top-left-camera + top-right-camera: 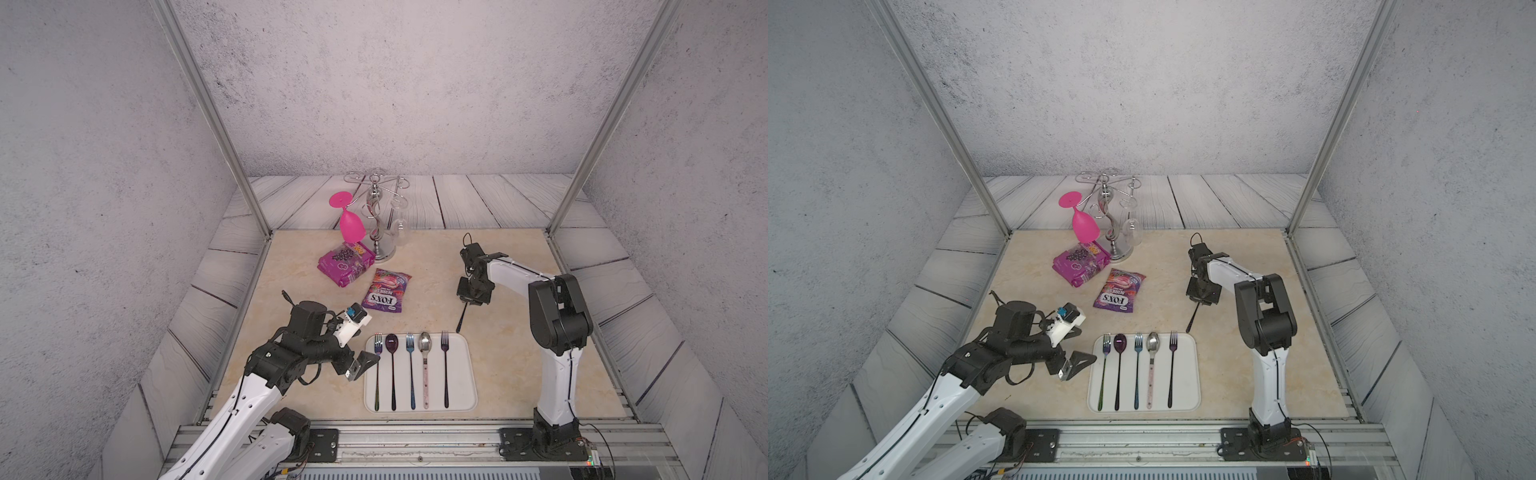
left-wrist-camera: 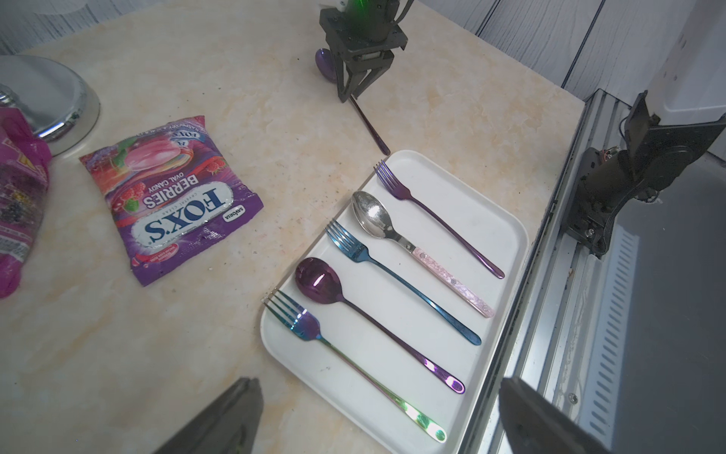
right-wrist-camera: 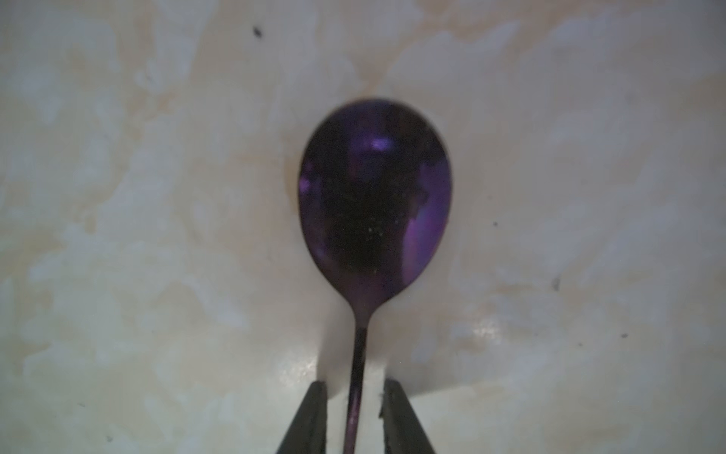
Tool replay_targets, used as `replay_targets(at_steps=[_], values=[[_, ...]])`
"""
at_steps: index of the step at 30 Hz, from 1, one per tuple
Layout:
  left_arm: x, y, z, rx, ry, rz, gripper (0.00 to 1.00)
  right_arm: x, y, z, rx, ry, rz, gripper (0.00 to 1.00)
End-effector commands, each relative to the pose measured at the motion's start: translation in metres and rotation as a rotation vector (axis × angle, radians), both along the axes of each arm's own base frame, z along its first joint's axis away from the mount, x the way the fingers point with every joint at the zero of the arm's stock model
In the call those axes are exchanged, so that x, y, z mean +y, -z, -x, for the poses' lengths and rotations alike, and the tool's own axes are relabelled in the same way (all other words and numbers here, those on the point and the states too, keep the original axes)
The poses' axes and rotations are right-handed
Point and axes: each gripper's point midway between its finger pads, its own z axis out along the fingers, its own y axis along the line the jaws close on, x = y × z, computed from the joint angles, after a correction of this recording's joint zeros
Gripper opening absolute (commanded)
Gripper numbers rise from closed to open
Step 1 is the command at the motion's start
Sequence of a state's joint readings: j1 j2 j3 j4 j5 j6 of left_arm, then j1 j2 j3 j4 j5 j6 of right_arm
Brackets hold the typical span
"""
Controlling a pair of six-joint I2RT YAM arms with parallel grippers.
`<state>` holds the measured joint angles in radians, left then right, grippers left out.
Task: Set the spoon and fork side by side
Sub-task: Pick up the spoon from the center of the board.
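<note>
A dark purple spoon [image 3: 373, 204] lies on the marble table just beyond the white tray [image 1: 461, 374], its handle [image 1: 461, 320] pointing at the tray's far right corner. My right gripper [image 3: 355, 387] points down over the spoon's neck. Its fingers straddle the thin handle, open, with a small gap on each side. On the tray, side by side, lie a rainbow fork [image 1: 377, 370], a purple spoon [image 1: 392, 345], a blue fork [image 1: 410, 365], a silver pink-handled spoon [image 1: 424, 345] and a purple fork [image 1: 445, 365]. My left gripper [image 1: 368, 347] hovers open and empty at the tray's left edge.
A FOX'S candy bag [image 1: 384, 291] and a purple snack bag [image 1: 345, 264] lie left of centre. Behind them stands a chrome glass rack [image 1: 380, 216], holding a pink glass [image 1: 351, 224] and a clear one. Metal frame posts and a front rail bound the table.
</note>
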<state>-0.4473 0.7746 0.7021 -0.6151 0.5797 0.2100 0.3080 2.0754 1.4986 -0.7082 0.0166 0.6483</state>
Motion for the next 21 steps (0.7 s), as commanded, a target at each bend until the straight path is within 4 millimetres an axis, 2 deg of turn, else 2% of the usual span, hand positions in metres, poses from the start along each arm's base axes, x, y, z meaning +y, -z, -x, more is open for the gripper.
replay_targets(at_steps=[1,4,8,12,16,21], values=[[0.000,0.001,0.000,-0.009,0.005,-0.003,1.00,-0.008,0.022,0.006,0.067,-0.025,0.029,0.14],[0.001,0.000,0.000,-0.011,-0.001,-0.003,1.00,-0.012,0.019,0.003,0.052,-0.033,0.035,0.00],[0.001,-0.002,0.001,-0.013,-0.013,0.004,1.00,-0.015,0.002,-0.007,0.002,-0.085,0.062,0.00],[0.004,-0.004,0.001,-0.025,-0.025,0.007,0.99,-0.017,-0.024,-0.009,-0.056,-0.135,0.069,0.00],[0.006,-0.004,0.001,-0.040,-0.036,0.004,1.00,-0.019,-0.048,0.005,-0.078,-0.166,0.061,0.00],[0.008,-0.005,-0.001,-0.054,-0.048,0.002,0.99,-0.024,-0.066,0.043,-0.056,-0.197,0.067,0.00]])
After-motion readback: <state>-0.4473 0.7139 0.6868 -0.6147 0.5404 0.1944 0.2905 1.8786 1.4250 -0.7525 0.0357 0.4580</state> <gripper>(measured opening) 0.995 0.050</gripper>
